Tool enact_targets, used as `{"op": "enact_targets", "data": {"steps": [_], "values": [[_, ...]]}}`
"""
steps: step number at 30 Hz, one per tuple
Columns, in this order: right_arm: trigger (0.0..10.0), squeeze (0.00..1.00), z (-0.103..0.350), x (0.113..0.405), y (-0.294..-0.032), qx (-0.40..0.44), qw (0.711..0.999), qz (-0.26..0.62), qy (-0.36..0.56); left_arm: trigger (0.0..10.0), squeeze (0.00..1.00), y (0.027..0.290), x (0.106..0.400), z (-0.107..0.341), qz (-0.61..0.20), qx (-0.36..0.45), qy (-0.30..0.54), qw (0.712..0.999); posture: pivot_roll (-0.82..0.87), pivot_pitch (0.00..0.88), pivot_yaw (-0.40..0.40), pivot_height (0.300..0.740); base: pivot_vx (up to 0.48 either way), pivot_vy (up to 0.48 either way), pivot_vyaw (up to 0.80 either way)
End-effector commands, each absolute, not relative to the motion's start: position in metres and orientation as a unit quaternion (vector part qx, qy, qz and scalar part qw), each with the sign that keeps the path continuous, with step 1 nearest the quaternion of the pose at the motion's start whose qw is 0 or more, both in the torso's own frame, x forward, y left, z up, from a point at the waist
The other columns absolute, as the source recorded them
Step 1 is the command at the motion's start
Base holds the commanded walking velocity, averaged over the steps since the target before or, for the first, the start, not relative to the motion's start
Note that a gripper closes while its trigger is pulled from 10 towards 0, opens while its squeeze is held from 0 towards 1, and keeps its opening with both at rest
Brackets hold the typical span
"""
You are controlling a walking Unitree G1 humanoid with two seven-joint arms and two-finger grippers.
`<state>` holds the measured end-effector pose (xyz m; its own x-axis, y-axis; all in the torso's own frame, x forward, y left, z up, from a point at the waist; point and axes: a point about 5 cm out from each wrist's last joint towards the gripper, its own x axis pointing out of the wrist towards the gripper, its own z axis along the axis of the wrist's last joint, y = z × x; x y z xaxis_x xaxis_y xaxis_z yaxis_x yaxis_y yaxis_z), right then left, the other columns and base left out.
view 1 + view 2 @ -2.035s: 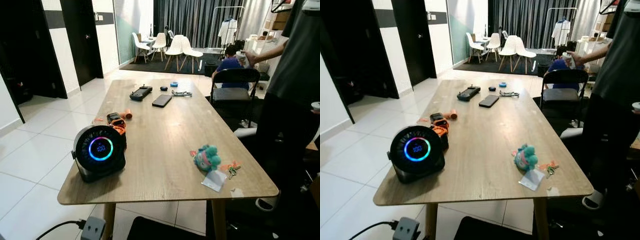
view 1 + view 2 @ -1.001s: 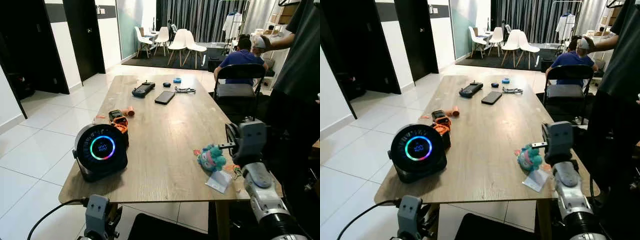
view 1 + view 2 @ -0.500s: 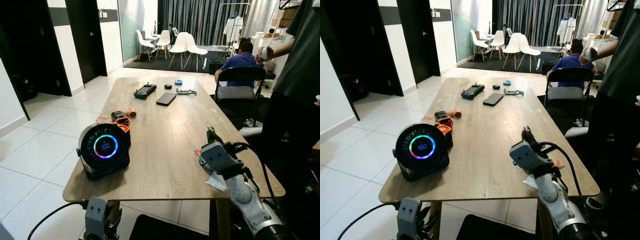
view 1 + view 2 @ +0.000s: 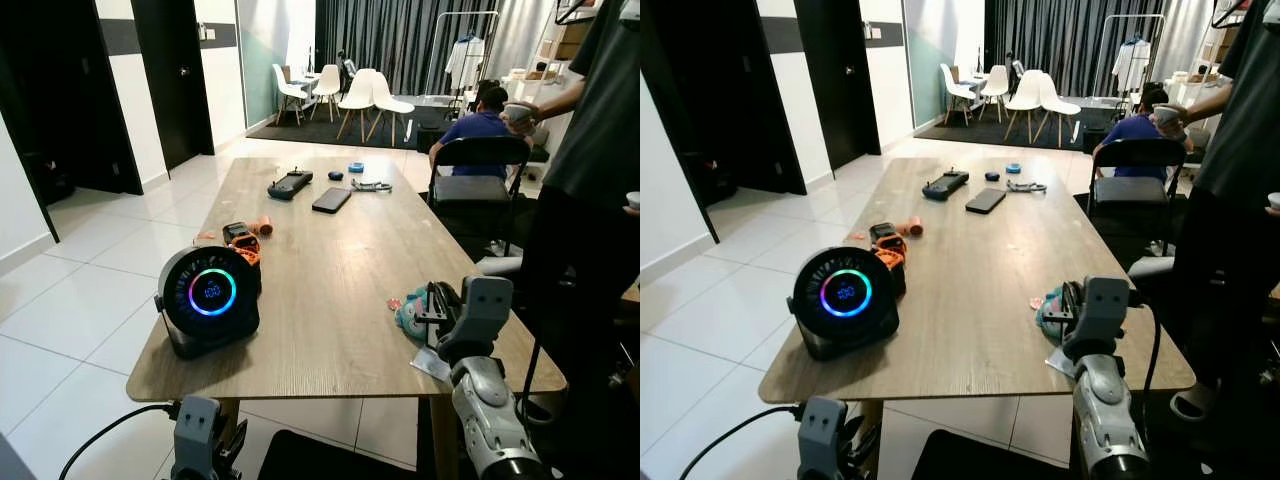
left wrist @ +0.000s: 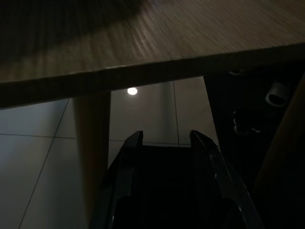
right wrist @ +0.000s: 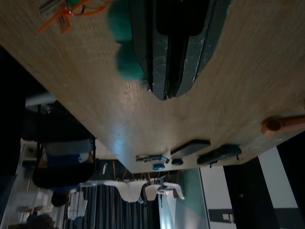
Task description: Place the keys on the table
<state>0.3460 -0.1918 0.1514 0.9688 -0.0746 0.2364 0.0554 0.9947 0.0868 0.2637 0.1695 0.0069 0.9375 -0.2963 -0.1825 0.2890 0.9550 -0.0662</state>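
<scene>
Right gripper (image 6: 164, 93) hovers over the near right corner of the wooden table (image 4: 330, 260), its two black fingers pressed together and holding nothing. The teal plush toy (image 4: 410, 312) sits directly beneath and just beside the fingers. The keys (image 6: 66, 12) on their orange cord lie on the tabletop, back toward the wrist from the fingertips and beside the toy, apart from the fingers. Left gripper (image 5: 164, 138) hangs below the table edge, fingers parted and empty, near a table leg (image 5: 93, 152). A person (image 4: 590, 200) stands beyond the right gripper, at the table's side
</scene>
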Motion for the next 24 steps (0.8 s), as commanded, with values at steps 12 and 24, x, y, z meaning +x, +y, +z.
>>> {"op": "enact_targets", "data": {"steps": [12, 24], "values": [[10.0, 0.0, 0.146, 0.341, -0.189, 0.164, 0.98, 0.016, -0.116, 10.0, 0.0, 0.166, 0.26, 0.002, -0.157, -0.023, 0.112, 0.981, 0.03, 0.066, 0.025, 0.74, 0.0, 0.0, 0.0], [10.0, 0.0, 0.162, 0.33, -0.165, 0.39, 0.895, 0.158, -0.149, 10.0, 0.0, 0.163, 0.258, 0.0, -0.169, -0.022, 0.119, 0.978, 0.03, 0.069, 0.026, 0.74, 0.0, 0.0, 0.0]]}}
